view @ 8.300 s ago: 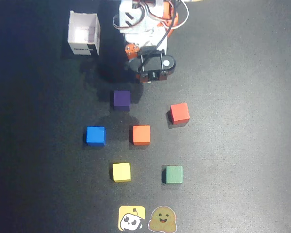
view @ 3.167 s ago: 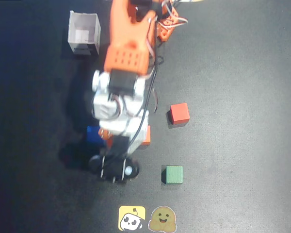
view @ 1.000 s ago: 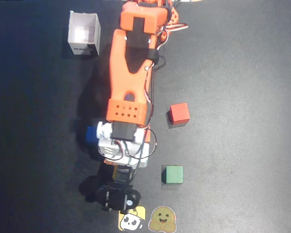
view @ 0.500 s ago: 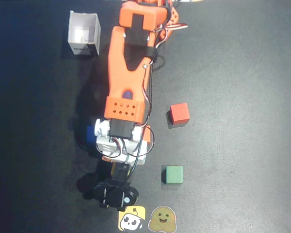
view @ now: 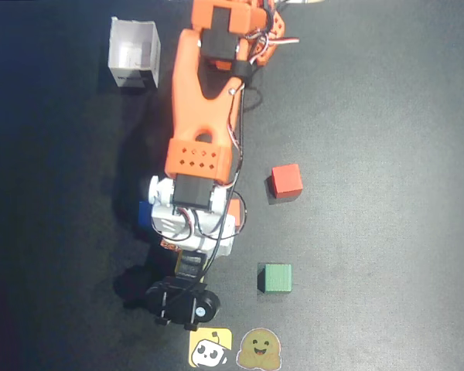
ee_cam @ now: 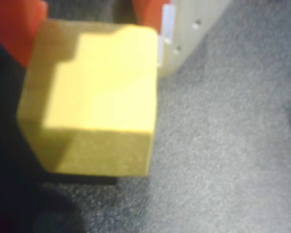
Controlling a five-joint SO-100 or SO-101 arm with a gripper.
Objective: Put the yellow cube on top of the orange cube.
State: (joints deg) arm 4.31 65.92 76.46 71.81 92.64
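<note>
Yellow cube [ee_cam: 94,102] between end effector [ee_cam: 94,29] fingers.

A white open box [view: 134,54], red cube [view: 285,181], green cube [view: 277,277], blue cube [view: 144,213] and two stickers [view: 236,349] lie on the dark table [view: 387,232].

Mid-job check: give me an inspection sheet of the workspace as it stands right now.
Surface: dark mat, no spills seen.
Job's things: yellow cube fills the wrist view between the fingers; orange cube mostly hidden under the arm.
Clutter: red cube, green cube, blue cube, white box, two stickers.
Grippers: gripper shut on the yellow cube.
Cables: wires along the arm.
Surroundings: nothing seen.
</note>
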